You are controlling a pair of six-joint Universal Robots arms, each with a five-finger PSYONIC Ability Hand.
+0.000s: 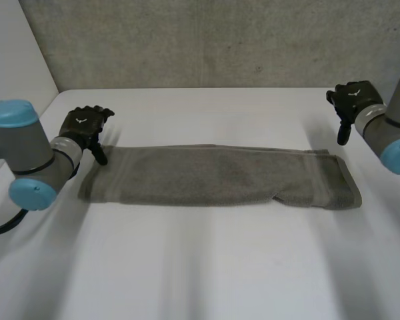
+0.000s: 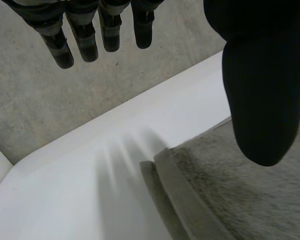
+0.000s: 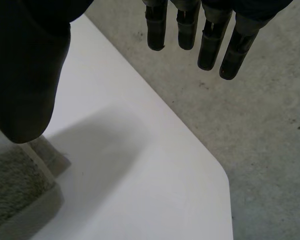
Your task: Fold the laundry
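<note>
Head view: a grey towel (image 1: 217, 177), folded into a long strip, is laid flat across the middle of the tabletop (image 1: 200, 267). Its long sides run parallel to the far edge, and its ends reach toward the left and right edges. The left hand (image 1: 83, 127) is seen at the towel's left end, by the far corner of the strip. The right hand (image 1: 352, 100) is seen near the tabletop's far right corner, apart from the towel's right end.

In the left wrist view the fingers (image 2: 85, 42) are held straight and spread from the thumb (image 2: 260, 100), which is over the towel (image 2: 230, 200). Nothing is gripped, and contact cannot be told.

In the right wrist view the fingers (image 3: 210, 45) are likewise extended with nothing held, and a towel (image 3: 12, 185) corner is seen beneath the thumb (image 3: 25, 75).
</note>
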